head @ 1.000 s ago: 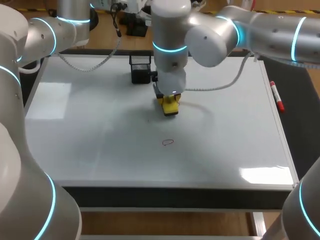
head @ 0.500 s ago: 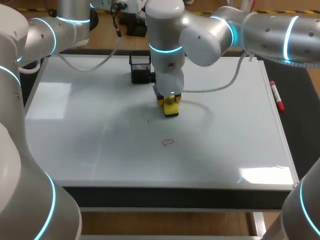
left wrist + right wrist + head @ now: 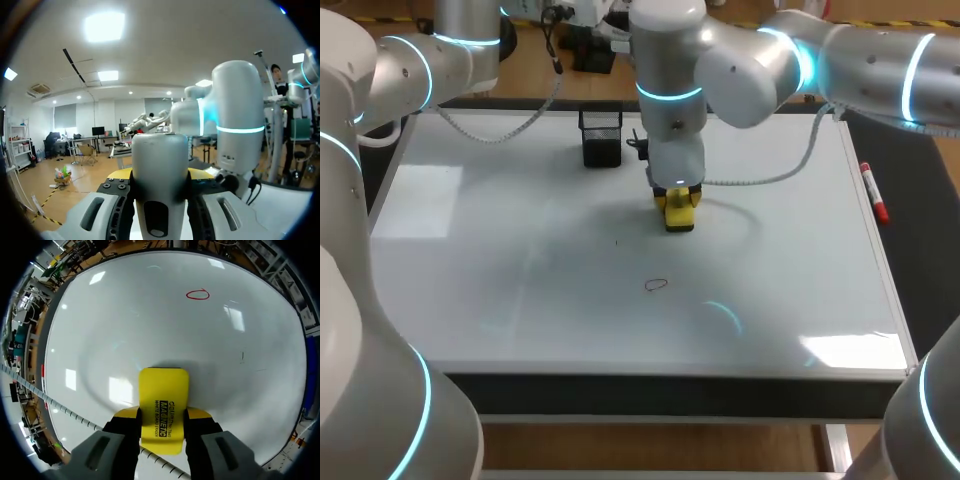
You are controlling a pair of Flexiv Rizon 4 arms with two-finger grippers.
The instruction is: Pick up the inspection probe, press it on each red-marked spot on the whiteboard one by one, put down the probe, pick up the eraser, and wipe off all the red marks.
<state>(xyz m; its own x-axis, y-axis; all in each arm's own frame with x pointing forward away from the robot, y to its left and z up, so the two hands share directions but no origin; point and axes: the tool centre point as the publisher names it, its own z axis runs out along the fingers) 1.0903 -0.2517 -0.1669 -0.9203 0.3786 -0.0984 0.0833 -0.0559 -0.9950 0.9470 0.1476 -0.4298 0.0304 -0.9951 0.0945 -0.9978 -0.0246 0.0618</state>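
A yellow eraser (image 3: 679,216) rests flat on the whiteboard (image 3: 500,270), a little behind its middle, and my right gripper (image 3: 678,203) is shut on it from above. In the right wrist view the eraser (image 3: 164,395) sits clamped between both fingers of the right gripper (image 3: 162,416). A red oval mark (image 3: 198,294) lies well ahead of the eraser; in the head view the mark (image 3: 657,285) is nearer the front edge. My left gripper (image 3: 160,176) is raised and shut on the grey cylindrical probe (image 3: 159,170); the left gripper is near the top edge of the head view.
A black mesh holder (image 3: 602,137) stands at the back of the board, just left of my right arm (image 3: 670,90). A red marker (image 3: 873,192) lies off the board's right edge. A tiny dark speck (image 3: 616,241) sits left of the eraser.
My right arm has slid the eraser a short way to the right across the board. The red oval mark looks unchanged, and no change shows at the left arm.
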